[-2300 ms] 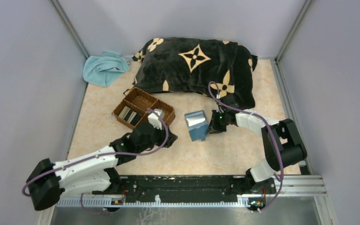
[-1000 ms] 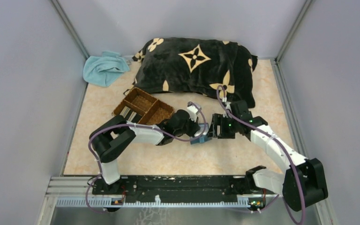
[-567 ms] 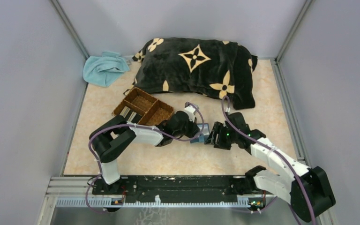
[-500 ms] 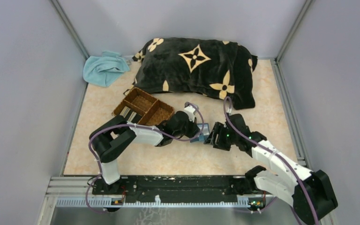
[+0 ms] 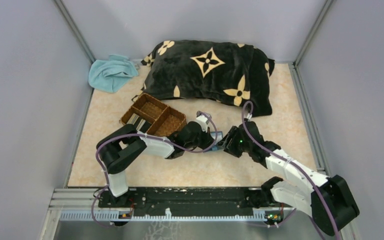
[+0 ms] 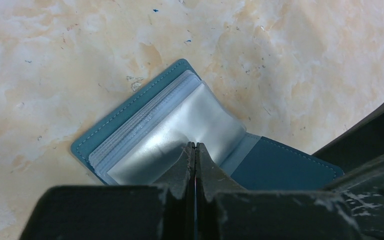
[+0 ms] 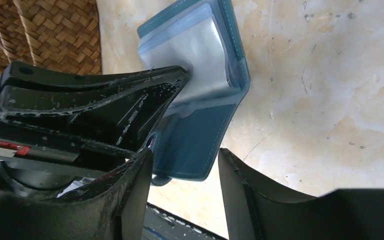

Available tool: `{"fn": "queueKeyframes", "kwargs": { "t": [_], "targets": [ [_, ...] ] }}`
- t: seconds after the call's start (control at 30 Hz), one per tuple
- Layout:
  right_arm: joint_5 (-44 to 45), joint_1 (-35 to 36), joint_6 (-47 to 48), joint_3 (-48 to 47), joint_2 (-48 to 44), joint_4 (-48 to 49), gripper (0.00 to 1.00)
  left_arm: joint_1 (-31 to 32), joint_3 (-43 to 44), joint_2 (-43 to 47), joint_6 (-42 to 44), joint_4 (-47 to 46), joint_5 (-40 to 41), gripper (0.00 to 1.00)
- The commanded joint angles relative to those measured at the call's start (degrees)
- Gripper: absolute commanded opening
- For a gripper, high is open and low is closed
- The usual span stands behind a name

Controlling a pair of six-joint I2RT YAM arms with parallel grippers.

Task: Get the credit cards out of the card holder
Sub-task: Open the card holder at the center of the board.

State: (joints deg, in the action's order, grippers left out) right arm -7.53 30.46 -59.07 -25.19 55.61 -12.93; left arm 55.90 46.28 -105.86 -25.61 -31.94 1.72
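Note:
The teal card holder lies open on the table, its clear sleeves fanned out. The top sleeve shows a silvery credit card. My left gripper is shut, its tips pressed onto that sleeve, with nothing visible between them. In the right wrist view my right gripper is open and straddles the lower corner of the card holder, beside its clasp tab. From above, the card holder is mostly hidden between the left gripper and right gripper.
A brown woven tray stands left of the grippers, with thin cards in one compartment. A black blanket with tan flowers fills the back. A light blue cloth lies at the back left. Grey walls close both sides.
The card holder stood upright in the right gripper; now it lies open. The left arm came over from the tray and shut. The right gripper slid closer, its jaws narrowing.

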Motion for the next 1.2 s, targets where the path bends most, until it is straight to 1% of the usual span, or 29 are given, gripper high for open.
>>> {"fn": "queueKeyframes", "kwargs": {
  "t": [0.0, 0.07, 0.1, 0.2, 0.27, 0.33, 0.43, 0.5, 0.67, 0.8, 0.93, 1.03, 1.17],
  "targets": [
    [2.4, 2.3, -2.4, -1.9, 2.3, 3.9, 0.49, 0.6, -1.9, -0.4, -0.8, 1.5, 0.4, 0.00],
    [2.7, 3.1, -3.3, -1.7, 2.9, 4.0, 0.35, 0.7, -2.1, -0.3, -0.8, 1.4, 0.4, 0.00],
    [2.7, 3.4, -3.9, -1.2, 3.0, 4.4, 0.29, 0.7, -2.1, -0.3, -1.0, 1.4, 0.5, 0.00],
    [3.2, 4.1, -5.8, 0.6, 2.5, 5.5, 0.18, 0.9, -2.1, 0.0, -1.0, 1.4, 0.5, 0.00],
    [3.3, 4.3, -5.9, 1.2, 1.9, 5.4, 0.08, 1.0, -2.4, 0.5, -1.1, 1.5, 1.0, 0.00],
    [4.2, 4.3, -4.3, -0.1, 1.4, 2.3, 0.00, 1.1, -3.0, 0.7, -1.2, 0.8, 1.3, 0.00],
    [6.5, 3.8, -0.3, -2.6, 0.5, -2.3, 0.00, 1.2, -4.2, 0.5, -1.6, -0.2, 2.4, 0.00],
    [6.7, 2.1, 1.4, -3.0, 0.0, -4.0, 0.00, 1.2, -5.1, 0.6, -2.1, -0.4, 2.5, 0.00],
    [2.3, -5.6, 5.6, -2.1, 0.2, -2.8, 0.00, 1.9, -8.3, 2.9, -3.4, -0.4, 2.8, 0.00],
    [2.2, -8.6, 10.7, -5.6, 3.6, -4.1, 0.00, 2.6, -10.5, 4.9, -4.5, -0.7, 3.3, 0.00],
    [2.5, -10.8, 13.4, -8.9, 7.2, -3.9, 0.00, 3.9, -11.8, 6.1, -5.5, -0.6, 3.9, 0.00],
    [4.6, -11.6, 15.4, -11.2, 9.6, -3.7, 0.00, 4.9, -12.3, 6.8, -6.0, 0.1, 4.8, 0.00],
    [4.3, -12.0, 17.1, -13.8, 12.9, -3.4, 0.00, 6.2, -12.7, 8.3, -6.8, 1.1, 6.1, 0.00]
  ]
}}
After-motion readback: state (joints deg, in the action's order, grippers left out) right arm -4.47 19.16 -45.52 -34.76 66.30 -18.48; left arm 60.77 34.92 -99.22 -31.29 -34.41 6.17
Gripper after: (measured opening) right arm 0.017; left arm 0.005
